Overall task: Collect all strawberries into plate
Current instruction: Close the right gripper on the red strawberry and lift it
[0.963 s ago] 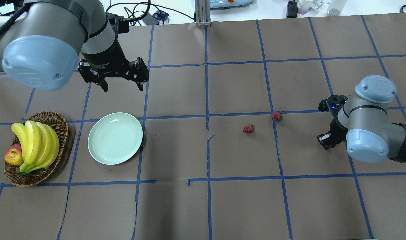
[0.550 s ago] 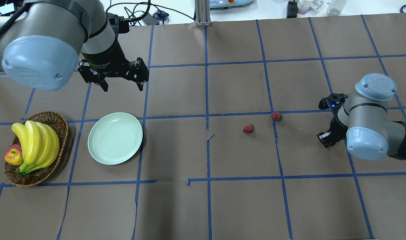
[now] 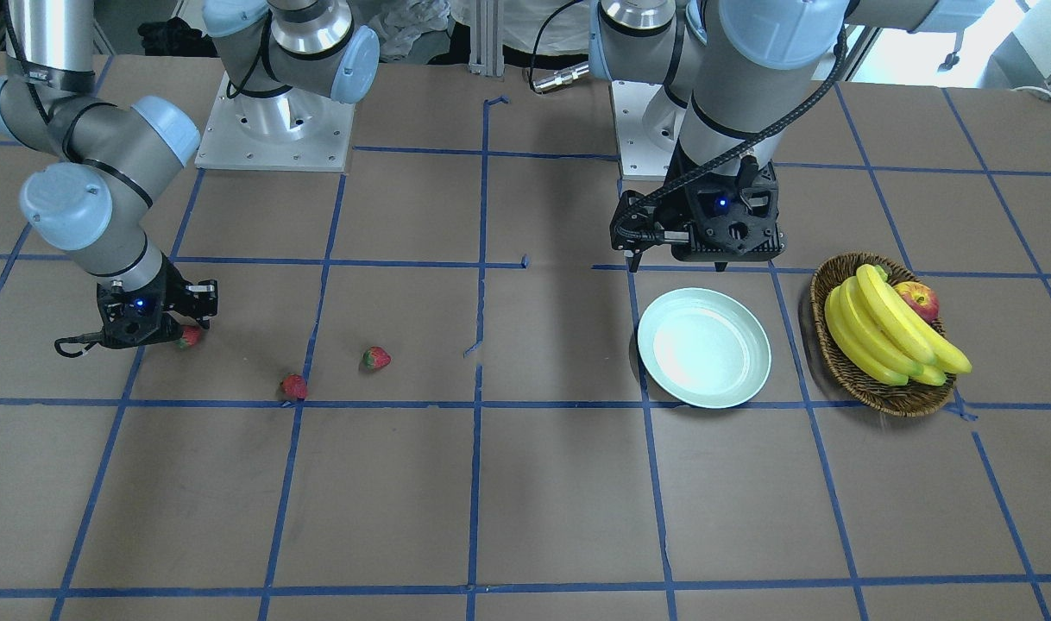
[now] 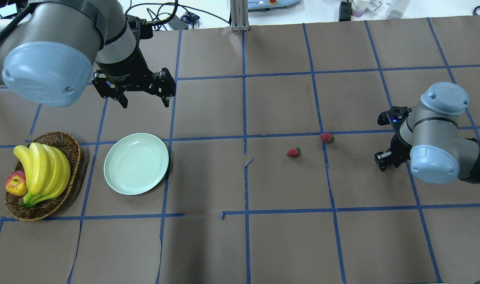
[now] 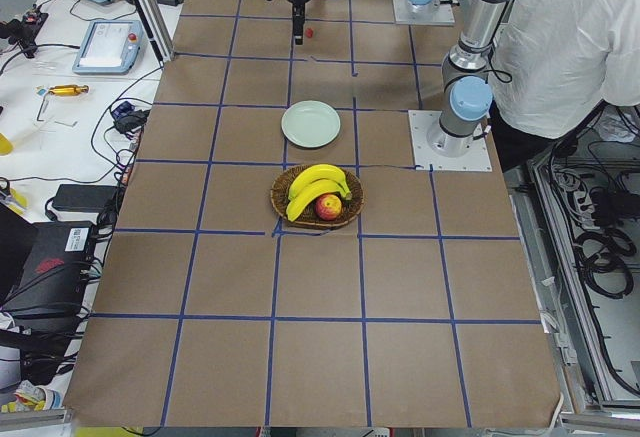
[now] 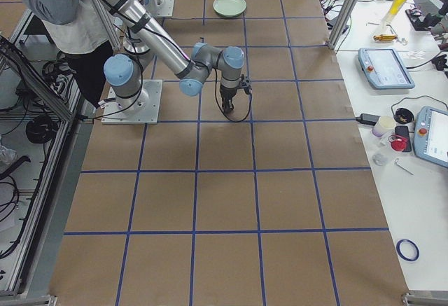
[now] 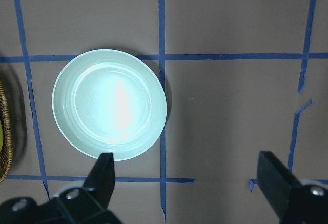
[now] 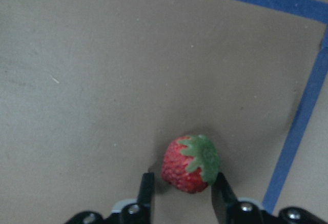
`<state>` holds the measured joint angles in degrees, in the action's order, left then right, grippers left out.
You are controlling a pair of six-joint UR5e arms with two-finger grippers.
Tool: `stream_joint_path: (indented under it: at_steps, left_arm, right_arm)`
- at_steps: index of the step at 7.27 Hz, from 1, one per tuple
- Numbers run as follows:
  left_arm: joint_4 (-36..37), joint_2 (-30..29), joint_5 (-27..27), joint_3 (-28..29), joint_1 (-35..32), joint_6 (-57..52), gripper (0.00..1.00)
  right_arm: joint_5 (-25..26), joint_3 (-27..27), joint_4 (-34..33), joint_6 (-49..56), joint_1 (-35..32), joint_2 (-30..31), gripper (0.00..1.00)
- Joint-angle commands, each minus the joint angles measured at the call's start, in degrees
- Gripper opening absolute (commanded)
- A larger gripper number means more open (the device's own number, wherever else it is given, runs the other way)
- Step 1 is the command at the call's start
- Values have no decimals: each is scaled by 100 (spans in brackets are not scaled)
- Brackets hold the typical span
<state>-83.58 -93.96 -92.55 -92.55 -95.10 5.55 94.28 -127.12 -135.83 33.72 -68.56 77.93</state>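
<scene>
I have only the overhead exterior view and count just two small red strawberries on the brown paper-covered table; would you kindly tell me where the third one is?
Observer: The third small red strawberry lies between the fingers of the right gripper, under the right arm that blocks your view.
Operator: Thank you; is that gripper shut on it?
Observer: Not fully. The right wrist view shows a slim gap between one finger and the berry, while the other finger touches its green-capped side.
Operator: Is anyone near the rig?
Observer: Yes, a person in a light shirt stands beside the left arm's base plate.
</scene>
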Motion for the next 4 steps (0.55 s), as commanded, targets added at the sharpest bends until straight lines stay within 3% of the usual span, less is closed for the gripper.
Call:
stream_joint_path:
  at_steps: [1, 2, 3, 4]
  left_arm:
    - [0, 0, 0, 0, 0, -1, 100]
    - [0, 0, 0, 0, 0, -1, 100]
    - [0, 0, 0, 0, 0, -1, 100]
    - [0, 0, 0, 0, 0, -1, 100]
  right_arm:
    - [-112, 74, -5, -15, 0, -67, 59]
    - [-129, 74, -5, -85, 0, -84, 44]
    - [-121, 82, -5, -251, -9, -85, 13]
    - [-121, 126, -5, -261, -9, -85, 1]
